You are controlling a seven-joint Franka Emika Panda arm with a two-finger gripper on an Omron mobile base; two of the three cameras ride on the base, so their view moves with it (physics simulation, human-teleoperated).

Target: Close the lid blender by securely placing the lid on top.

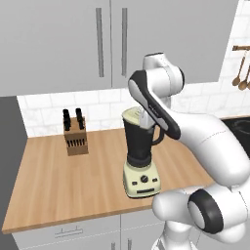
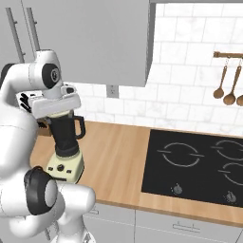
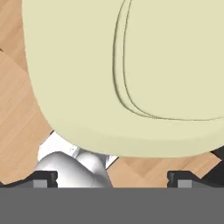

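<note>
The blender (image 1: 140, 146) stands on the wooden counter, a dark jar with a side handle on a cream base with a black dial. The cream lid (image 1: 130, 116) lies on the jar's top. In the hand view the lid (image 3: 131, 74) is very close, with its raised centre knob to the right. My gripper (image 1: 143, 119) hovers directly over the lid's right part, pointing down. Its fingertips (image 3: 43, 178) stand wide apart at the lid's near edge, with nothing between them. In the right base view the white hand (image 2: 57, 105) covers the top of the blender (image 2: 66, 137).
A wooden knife block (image 1: 75, 136) stands at the back left of the counter. A black cooktop (image 2: 194, 163) lies to the right of the blender, with wooden spoons (image 2: 225, 90) hanging above it. Wall cabinets hang overhead. My own arm crosses close by the jar's right side.
</note>
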